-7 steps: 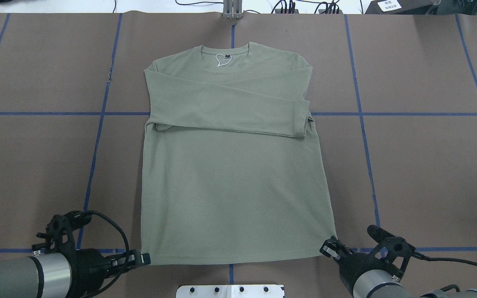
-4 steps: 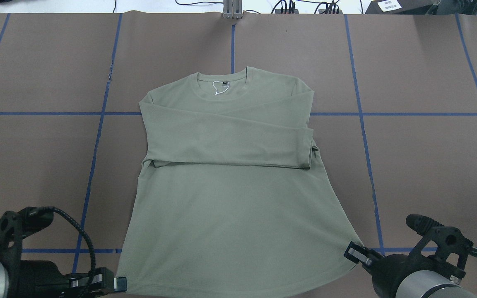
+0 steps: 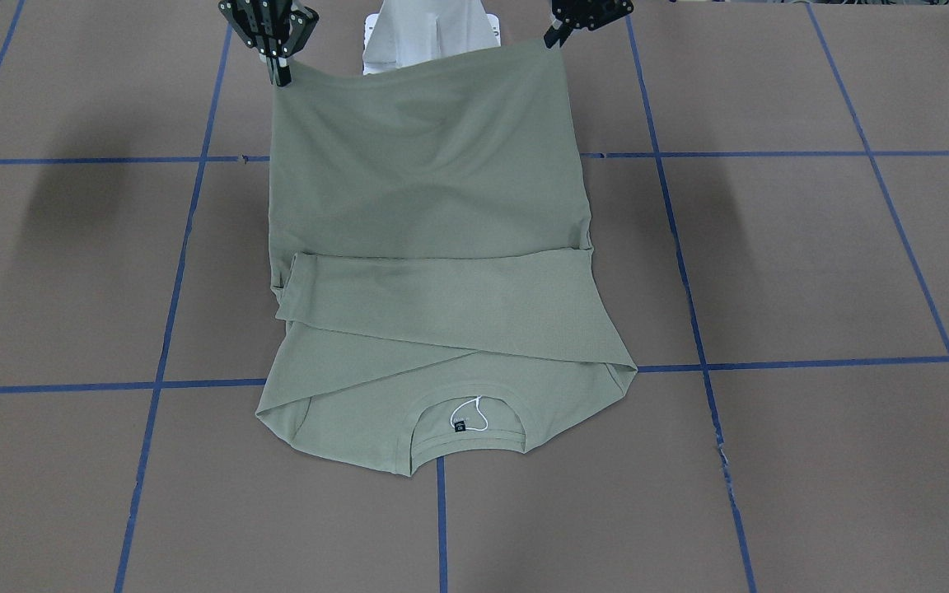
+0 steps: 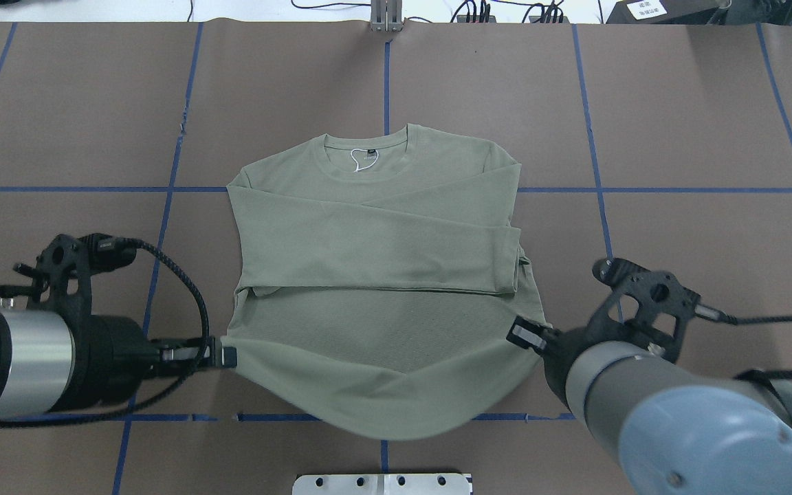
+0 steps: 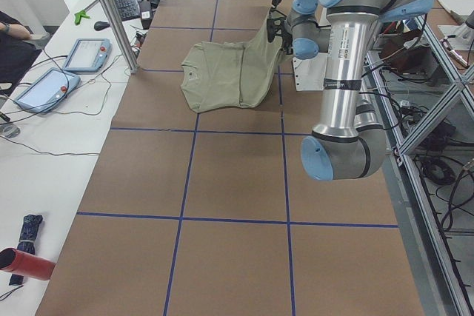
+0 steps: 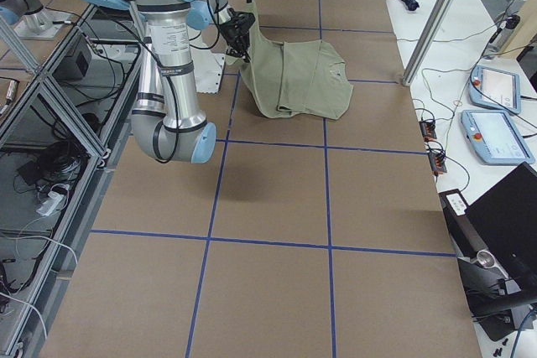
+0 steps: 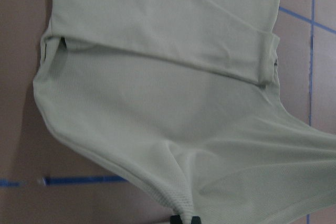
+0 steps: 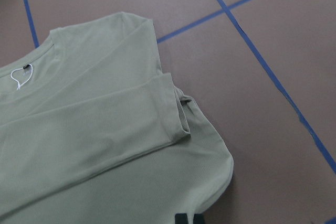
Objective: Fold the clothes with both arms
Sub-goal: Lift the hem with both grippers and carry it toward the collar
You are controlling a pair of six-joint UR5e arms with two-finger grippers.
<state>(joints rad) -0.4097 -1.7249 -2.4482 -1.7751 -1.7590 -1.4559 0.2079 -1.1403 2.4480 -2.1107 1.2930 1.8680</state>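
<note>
- The table (image 4: 712,103) is covered in brown sheeting, crossed by blue tape lines (image 4: 595,137) that form a grid.
- The shirt (image 4: 375,227), pale green, lies in the middle of the table. Its collar points away from the robot and its upper half is flat on the sheeting. The lower half rises off the table toward the robot, and in the overhead view the hem sags in a curve between the two held corners.
- The left arm (image 4: 18,371) comes in low from the overhead view's left. The right arm (image 4: 678,426) comes in from that view's lower right.
- Both sleeves (image 4: 368,247) are folded across the chest, one over the other.
- A white base plate (image 4: 382,483) sits at the table's near edge, just below the sagging hem in the overhead view.
- The left gripper (image 4: 221,356) has its fingers closed tight on the hem corner on its side and holds that corner above the table.
- The right gripper (image 4: 523,335) is likewise pinched closed on the opposite hem corner, which is also raised.
- A black label (image 4: 370,152) sits inside the back of the collar.
- A white string loop (image 4: 360,162) hangs beside the label.
</note>
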